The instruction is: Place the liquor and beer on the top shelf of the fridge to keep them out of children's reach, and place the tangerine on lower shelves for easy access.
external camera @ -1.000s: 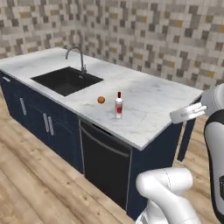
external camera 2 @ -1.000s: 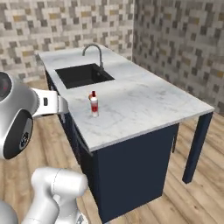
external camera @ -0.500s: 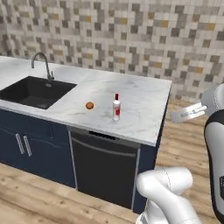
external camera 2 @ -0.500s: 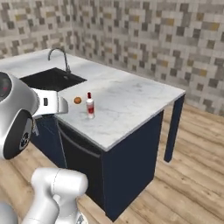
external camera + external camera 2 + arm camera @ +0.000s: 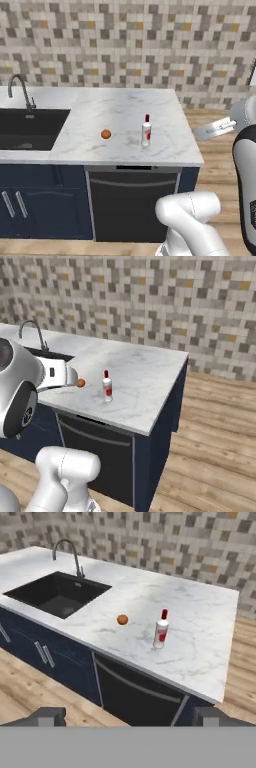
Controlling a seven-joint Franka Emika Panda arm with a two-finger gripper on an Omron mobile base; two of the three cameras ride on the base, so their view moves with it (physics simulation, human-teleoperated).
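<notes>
Showing liquor bottle [image 5: 160, 630] upright on counter [image 5: 200, 642], tangerine [image 5: 122, 619] just beside, to its left; both well ahead of and below gripper [image 5: 127, 716], fingers spread wide, holding nothing; long axis vertical.

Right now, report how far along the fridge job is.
Nothing looks done: the liquor and tangerine sit on the marble counter, untouched. The gripper is open, empty and well back from them. No step is in hand; every placement is left.
</notes>
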